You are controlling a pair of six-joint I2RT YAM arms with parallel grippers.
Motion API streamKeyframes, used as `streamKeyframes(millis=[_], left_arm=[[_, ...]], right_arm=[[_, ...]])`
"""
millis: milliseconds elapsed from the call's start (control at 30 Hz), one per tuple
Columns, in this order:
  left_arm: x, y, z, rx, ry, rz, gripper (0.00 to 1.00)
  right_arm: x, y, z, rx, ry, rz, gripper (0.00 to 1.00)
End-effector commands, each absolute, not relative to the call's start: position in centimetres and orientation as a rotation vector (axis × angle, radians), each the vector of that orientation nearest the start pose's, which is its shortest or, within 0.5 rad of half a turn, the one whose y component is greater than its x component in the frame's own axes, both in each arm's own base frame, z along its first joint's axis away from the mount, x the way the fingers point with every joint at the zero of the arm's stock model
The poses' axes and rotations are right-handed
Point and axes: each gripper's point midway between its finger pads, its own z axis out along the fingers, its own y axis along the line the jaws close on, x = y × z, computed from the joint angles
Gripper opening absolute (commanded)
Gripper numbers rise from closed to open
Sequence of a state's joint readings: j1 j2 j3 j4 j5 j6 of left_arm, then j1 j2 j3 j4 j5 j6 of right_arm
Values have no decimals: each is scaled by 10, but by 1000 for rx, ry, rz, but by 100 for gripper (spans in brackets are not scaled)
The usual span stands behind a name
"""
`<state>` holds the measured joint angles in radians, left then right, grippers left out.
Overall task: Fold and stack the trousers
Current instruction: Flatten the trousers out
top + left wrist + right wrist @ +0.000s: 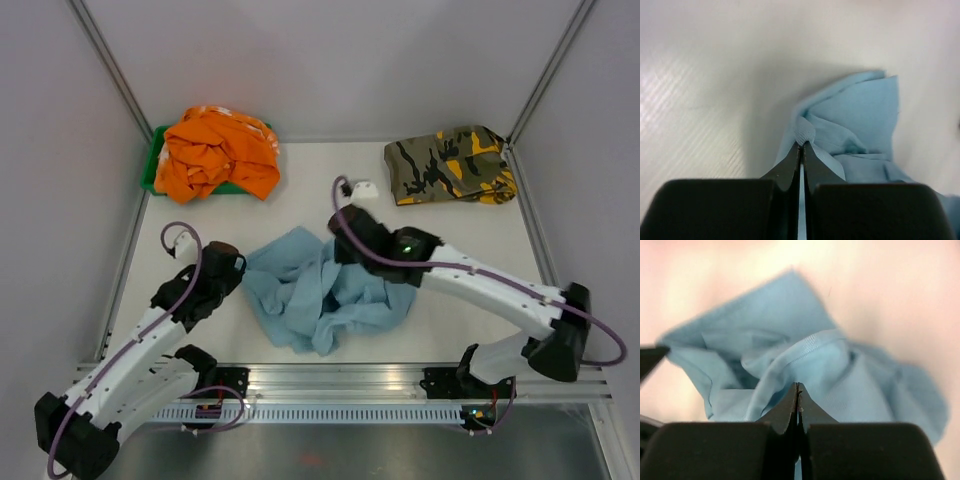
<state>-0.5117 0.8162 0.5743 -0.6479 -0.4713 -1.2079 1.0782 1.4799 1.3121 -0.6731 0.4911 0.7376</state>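
The light blue trousers (pixel 315 290) lie crumpled in a heap at the middle front of the table. My left gripper (pixel 232 268) is at the heap's left edge and is shut on a pinch of the blue cloth (pixel 805 131). My right gripper (pixel 345 245) is at the heap's upper right and is shut on a raised fold of the trousers (pixel 805 360). The waist button is hidden.
An orange garment (pixel 218 152) lies heaped on a green tray (pixel 152 170) at the back left. A folded camouflage garment (pixel 448 164) lies at the back right. The small white object (pixel 364 189) behind the right gripper is its wrist camera. Grey walls close in the table.
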Motion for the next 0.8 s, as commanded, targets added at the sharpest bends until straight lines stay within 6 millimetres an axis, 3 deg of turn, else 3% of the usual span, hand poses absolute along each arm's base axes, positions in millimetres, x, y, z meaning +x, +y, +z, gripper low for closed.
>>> streamKeyframes(millis=[0,33,67,167,200,233,300,333,367,433,467,533,633,667,700,767], left_arm=[[238,-34,185,-879,1940,-82,2],[238,-28,199,-872,1917,-58,2],[239,-21,229,-870,1863,-43,2],[238,-8,284,-837,1776,-18,2],[238,-6,298,-827,1749,-22,2],[236,-1,323,-788,1714,-17,2],[235,7,349,-706,1683,37,2],[234,9,361,-684,1665,46,2],[233,10,383,-650,1640,36,2],[235,4,410,-529,1642,35,2],[243,-4,409,-492,1680,46,2],[245,-17,402,-414,1760,19,2],[247,-21,368,-441,1863,57,2],[247,-19,361,-488,1867,58,2],[245,-17,349,-507,1882,80,2],[243,-13,340,-535,1888,100,2]], right_arm=[[269,250,344,21,1985,487,0],[272,233,357,58,1948,459,0],[270,214,375,102,1899,460,0],[278,164,374,206,1876,312,0],[284,147,358,247,1904,240,0],[282,140,343,265,1952,221,0],[284,127,308,324,2028,187,0],[282,138,298,346,2067,278,0],[278,141,274,354,2118,298,0],[276,166,262,353,2143,466,0],[272,171,240,340,2187,481,0],[271,188,231,299,2205,568,1],[267,197,216,200,2256,581,29],[267,196,209,172,2273,560,45],[266,198,205,147,2282,561,55],[265,197,182,117,2325,523,71]])
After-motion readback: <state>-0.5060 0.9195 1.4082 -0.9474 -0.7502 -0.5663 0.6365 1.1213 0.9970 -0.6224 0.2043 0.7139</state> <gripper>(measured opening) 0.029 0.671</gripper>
